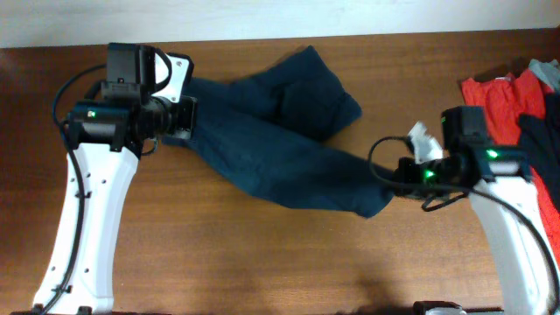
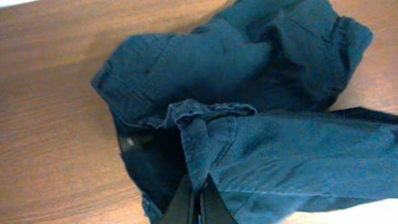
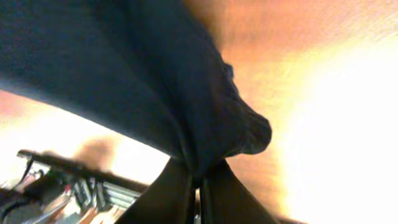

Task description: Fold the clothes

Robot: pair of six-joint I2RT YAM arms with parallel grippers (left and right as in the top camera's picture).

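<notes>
Both clenched on navy garment [image 1: 289, 149]: left gripper [image 2: 198, 199] upper-left hem, right gripper [image 3: 198, 182] lower-right corner; draw apart evenly, keeping cloth taut.

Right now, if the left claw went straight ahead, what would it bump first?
Probably more of the navy garment: the left claw is shut on it, and bunched cloth lies ahead.

Overhead, even light falls on the desk [image 1: 262, 254], with soft shadows. The right wrist view is blurred: the navy garment [image 3: 112, 68] looks smeared, and glare, perhaps overexposure, whitens the right side.
</notes>
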